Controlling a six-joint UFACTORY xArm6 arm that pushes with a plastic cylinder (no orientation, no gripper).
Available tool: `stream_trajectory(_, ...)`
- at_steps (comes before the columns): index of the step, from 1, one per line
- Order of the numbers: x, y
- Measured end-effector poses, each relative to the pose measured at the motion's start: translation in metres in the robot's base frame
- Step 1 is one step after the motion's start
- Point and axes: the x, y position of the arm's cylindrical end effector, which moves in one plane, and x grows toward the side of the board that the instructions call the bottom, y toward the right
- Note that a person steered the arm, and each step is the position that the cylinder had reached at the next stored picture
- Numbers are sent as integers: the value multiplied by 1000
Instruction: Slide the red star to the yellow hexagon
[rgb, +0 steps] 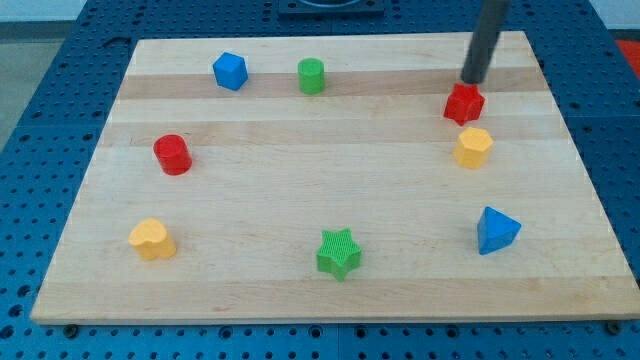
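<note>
The red star (464, 104) lies at the view's upper right of the wooden board. The yellow hexagon (474, 147) lies just below it, with only a small gap between them. My tip (470, 81) is at the red star's upper edge, touching or nearly touching it. The dark rod rises from there toward the view's top.
A blue cube-like block (230, 71) and a green cylinder (311, 76) lie near the top. A red cylinder (172, 154) and a yellow heart (151, 240) lie on the left. A green star (339, 253) is at bottom centre, a blue triangle (496, 231) at lower right.
</note>
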Motion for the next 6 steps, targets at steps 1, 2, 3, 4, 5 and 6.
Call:
stream_trajectory(1,24,1)
stream_trajectory(2,41,32)
stream_trajectory(3,52,42)
stream_trajectory(4,34,11)
stream_trajectory(5,33,-13)
stream_trajectory(6,65,3)
